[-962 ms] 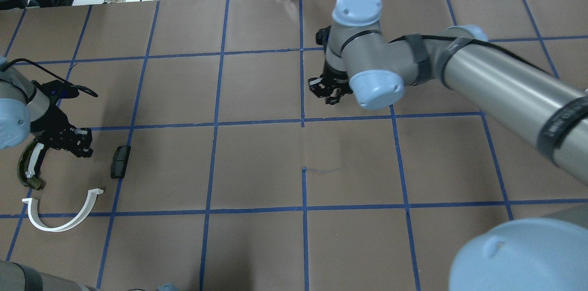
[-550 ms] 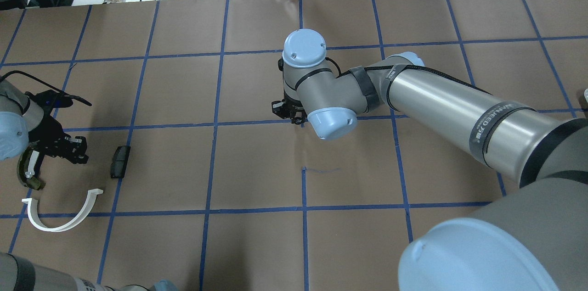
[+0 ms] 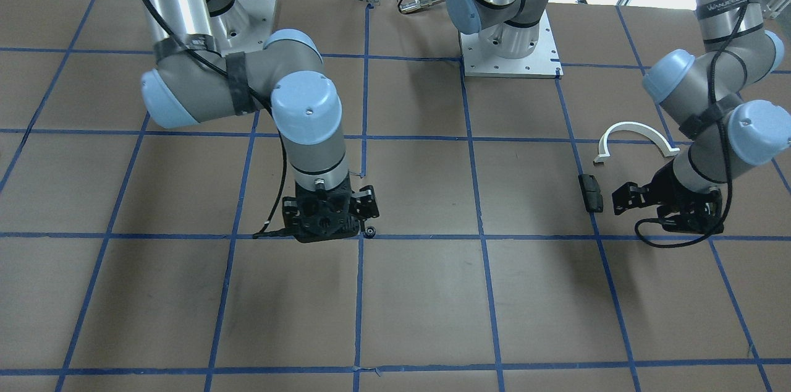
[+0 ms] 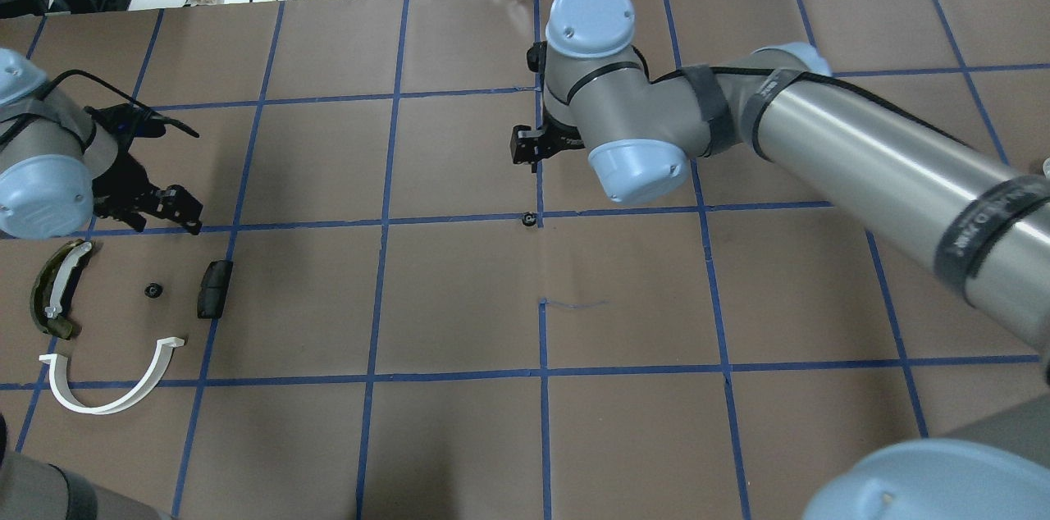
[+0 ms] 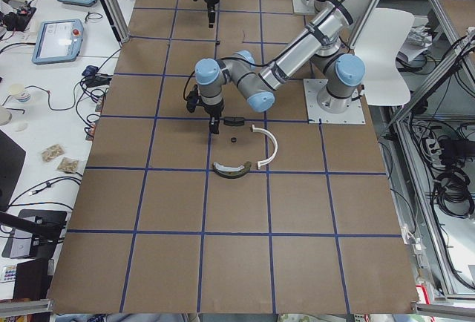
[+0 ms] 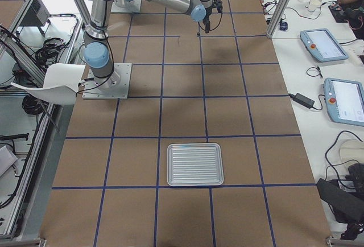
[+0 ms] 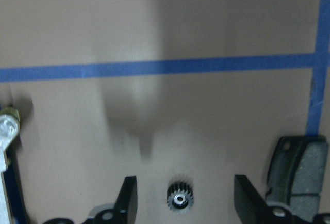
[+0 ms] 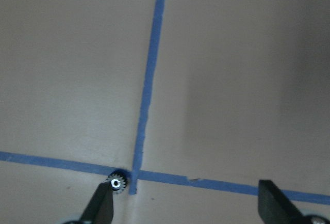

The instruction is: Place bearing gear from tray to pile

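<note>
Metal tray (image 6: 194, 164) lies well apart from the pile (image 4: 215, 289); left claw (image 7: 184, 181) wide near a bearing gear (image 7: 179, 198); right claw (image 8: 185, 193) wide too.

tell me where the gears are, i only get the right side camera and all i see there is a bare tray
Observer: One gear lies in the pile, between the green curved piece and the dark block.
Operator: any others out there
Observer: A second gear sits at a blue tape crossing mid-table, well apart from the pile.
Operator: is either gripper holding anything
Observer: No. The left gripper and the right gripper are both open and empty.
</note>
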`<action>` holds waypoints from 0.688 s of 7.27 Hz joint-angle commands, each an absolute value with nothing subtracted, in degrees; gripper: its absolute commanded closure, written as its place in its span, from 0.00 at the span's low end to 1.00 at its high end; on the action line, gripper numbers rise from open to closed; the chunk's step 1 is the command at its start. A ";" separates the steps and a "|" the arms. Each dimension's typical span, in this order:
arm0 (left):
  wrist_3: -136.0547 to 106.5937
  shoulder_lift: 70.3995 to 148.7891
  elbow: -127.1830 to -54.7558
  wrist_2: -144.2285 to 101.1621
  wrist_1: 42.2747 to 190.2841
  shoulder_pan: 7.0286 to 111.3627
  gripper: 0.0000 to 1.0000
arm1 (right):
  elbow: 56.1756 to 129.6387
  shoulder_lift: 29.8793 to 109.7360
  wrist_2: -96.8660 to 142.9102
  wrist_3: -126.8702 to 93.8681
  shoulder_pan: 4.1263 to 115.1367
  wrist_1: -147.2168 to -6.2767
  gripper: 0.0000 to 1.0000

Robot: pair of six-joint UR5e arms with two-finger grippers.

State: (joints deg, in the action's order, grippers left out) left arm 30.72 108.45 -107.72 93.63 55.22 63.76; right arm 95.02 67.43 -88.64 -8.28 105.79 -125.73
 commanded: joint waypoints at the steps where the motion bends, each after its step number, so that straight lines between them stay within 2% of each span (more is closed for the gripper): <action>1: 13.71 107.76 -105.04 93.78 55.72 77.89 0.10 | 94.92 79.22 -88.77 -1.77 99.17 -112.05 0.00; 3: -3.00 109.15 -103.63 90.90 55.20 87.32 0.08 | 94.75 86.72 -90.25 0.96 96.78 -103.65 0.00; 5: -13.13 111.95 -101.96 87.45 54.32 94.01 0.08 | 92.73 87.37 -90.09 0.97 96.68 -101.08 0.00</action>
State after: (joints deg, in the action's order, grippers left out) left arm -6.31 110.07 -103.05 88.92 54.93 89.78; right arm 93.70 86.68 -90.10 0.76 96.92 -102.88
